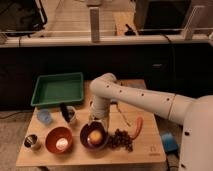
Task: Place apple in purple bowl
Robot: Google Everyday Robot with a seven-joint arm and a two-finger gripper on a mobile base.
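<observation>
— How many bowls are on the worktop [150, 151]?
— Two, side by side at the front. The orange-red bowl [51, 136] has a single pale round object [61, 144] in it, and the purple bowl [83, 137] sits to its right.
— And the apple?
— One apple [95, 138], inside the purple bowl. The gripper [97, 125] hangs just above it, over the bowl. It is spread, not clamped on the fruit.
— What else?
— One green tray [58, 90] at the back left, one carrot [138, 126], one bunch of dark grapes [120, 139] just beside the purple bowl, one blue cup [44, 116] and one metal cup [32, 141].
</observation>
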